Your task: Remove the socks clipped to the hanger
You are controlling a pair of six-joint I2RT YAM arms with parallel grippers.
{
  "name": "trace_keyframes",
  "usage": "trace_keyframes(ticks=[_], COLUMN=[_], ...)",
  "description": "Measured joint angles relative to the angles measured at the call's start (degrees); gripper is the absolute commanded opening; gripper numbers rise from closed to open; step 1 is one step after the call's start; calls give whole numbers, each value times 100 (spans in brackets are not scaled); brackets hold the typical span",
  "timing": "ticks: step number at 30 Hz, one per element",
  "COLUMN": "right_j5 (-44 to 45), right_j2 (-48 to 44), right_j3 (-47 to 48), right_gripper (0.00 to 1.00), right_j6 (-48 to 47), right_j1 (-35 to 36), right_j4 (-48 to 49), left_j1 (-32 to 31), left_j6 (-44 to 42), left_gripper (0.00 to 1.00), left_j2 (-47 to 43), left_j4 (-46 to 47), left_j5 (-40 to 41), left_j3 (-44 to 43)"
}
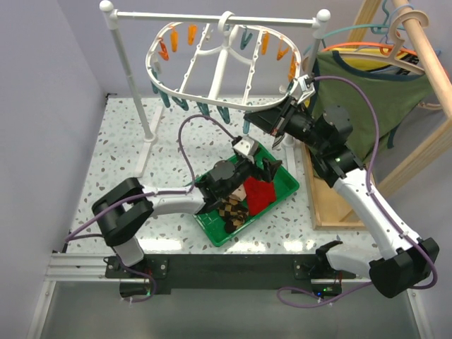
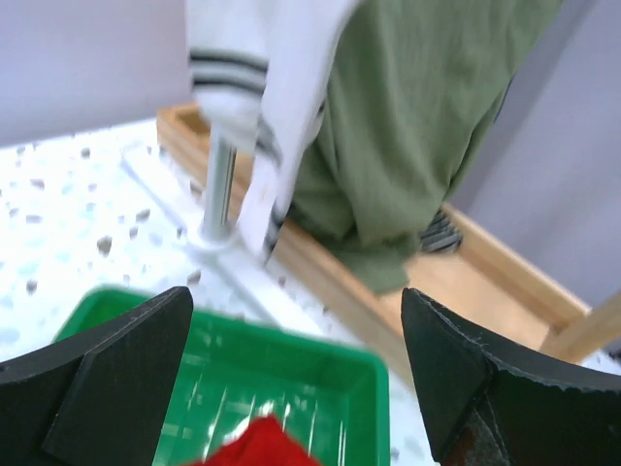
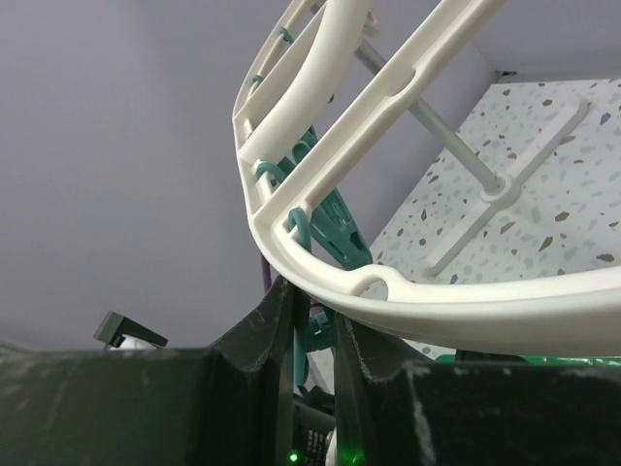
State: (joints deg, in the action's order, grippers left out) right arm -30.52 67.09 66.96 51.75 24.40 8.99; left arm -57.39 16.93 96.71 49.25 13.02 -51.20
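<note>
The white oval hanger [image 1: 212, 70] hangs from the rail, with orange and teal clothespins along its rim. My right gripper [image 1: 282, 127] is at its near rim, shut on a teal clothespin [image 3: 320, 335] just under the rim [image 3: 456, 296]. A white sock with dark stripes [image 2: 247, 87] hangs in front of me in the left wrist view, and it seems to show in the top view [image 1: 244, 146]. My left gripper [image 1: 265, 169] is open and empty above the green tray [image 1: 288, 182]. A red sock [image 1: 260, 194] and a brown-and-tan checkered sock [image 1: 233, 212] lie in the tray.
The white rail stand [image 1: 138, 106] holds the hanger. Its right post [image 2: 218, 189] stands just behind the tray [image 2: 330, 345]. An olive-green top [image 1: 374, 99] hangs on a wooden frame [image 1: 332, 205] at the right. The floor is speckled white.
</note>
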Motion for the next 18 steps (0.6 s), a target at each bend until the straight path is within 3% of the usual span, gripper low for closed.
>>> trace_keyframes(ticks=[4,7,13,14,17,18], right_j5=[2,2,2,2,4,7], right_j2=[-74,-140,-238,-240,-240,-240], right_j3=[48,55,55,55,55,55], right_gripper=[5,5,7,8,15,18], right_j6=[0,-7,-24,-22,-22,-22], right_j1=[4,9,15,17,24,24], right_j4=[-90,-138,-221,-223,-234,-234], left_j1=[15,66,188,205,245,260], left_j6=[-205,-291,-293,-284,-260,-254], left_gripper=[88,77,32,20,2,0], left_j2=[409,684,1032,1062,1106,1106], left_j4=[398,616,678,680,640,590], left_j5=[26,39,50,61,24,-33], left_j3=[-627,-914,-1093,-1095,-1141,-1189])
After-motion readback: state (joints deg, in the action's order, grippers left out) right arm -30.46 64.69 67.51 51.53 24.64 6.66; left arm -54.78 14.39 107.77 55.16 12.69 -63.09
